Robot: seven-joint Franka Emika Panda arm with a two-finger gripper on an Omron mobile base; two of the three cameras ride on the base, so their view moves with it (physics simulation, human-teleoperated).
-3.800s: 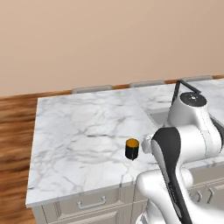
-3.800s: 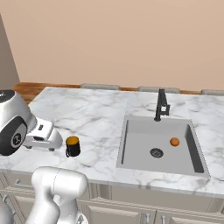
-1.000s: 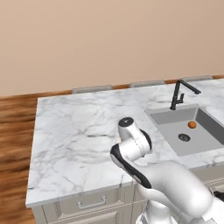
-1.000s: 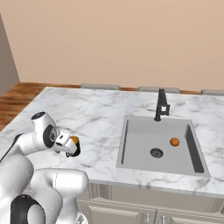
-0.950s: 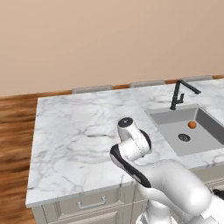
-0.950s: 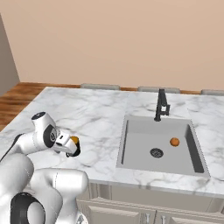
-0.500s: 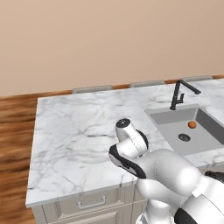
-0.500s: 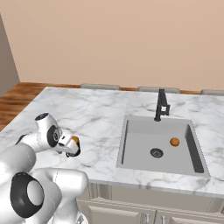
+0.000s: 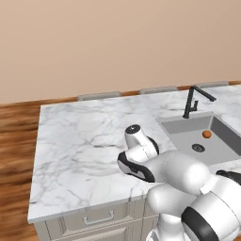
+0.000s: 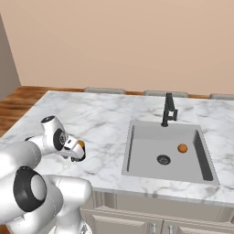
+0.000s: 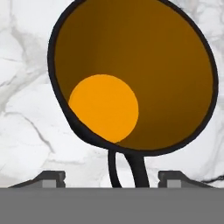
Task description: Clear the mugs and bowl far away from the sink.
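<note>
The tool hovers directly over the black mug, whose orange interior fills the hand view's centre; its tips stand apart either side of the handle. The mug sits on the marble tabletop, left of the sink. Judged step: grasping; next, closing on the mug.
</note>
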